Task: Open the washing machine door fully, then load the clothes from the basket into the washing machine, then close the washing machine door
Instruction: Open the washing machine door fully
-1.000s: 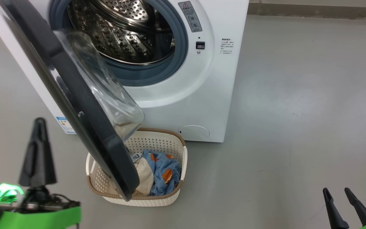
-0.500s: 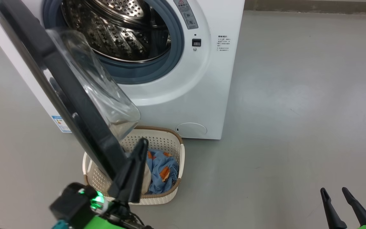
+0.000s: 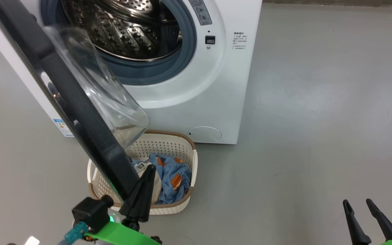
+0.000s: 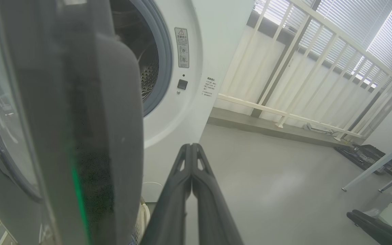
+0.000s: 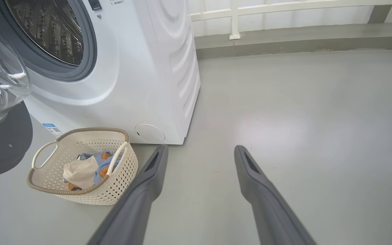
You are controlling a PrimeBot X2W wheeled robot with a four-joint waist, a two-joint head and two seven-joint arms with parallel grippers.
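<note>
The washing machine (image 3: 216,85) stands with its steel drum exposed. The washing machine door (image 3: 94,139) hangs partly open, black rim slanting down over the basket (image 3: 168,146), glass bowl facing the drum. The clothes (image 3: 174,172), blue printed fabric and a cream piece (image 5: 80,172), lie in the basket. My left gripper (image 3: 150,168) is shut with nothing in it, right beside the door's lower rim on the basket side; the rim (image 4: 107,136) looms just left of the gripper (image 4: 191,147). I cannot tell if they touch. My right gripper (image 3: 356,201) hangs open over bare floor (image 5: 200,149), right of the basket (image 5: 121,180).
Grey floor (image 3: 318,102) stretches to the right of the machine. A white railing (image 4: 301,68) on a low kerb runs behind it. Thin metal legs (image 4: 379,166) and a dark case (image 4: 369,156) stand at the far right in the left wrist view.
My left gripper has swung from the outer, left side of the door across to its lower edge over the basket. The head camera has tilted slightly. The right gripper has stayed put.
</note>
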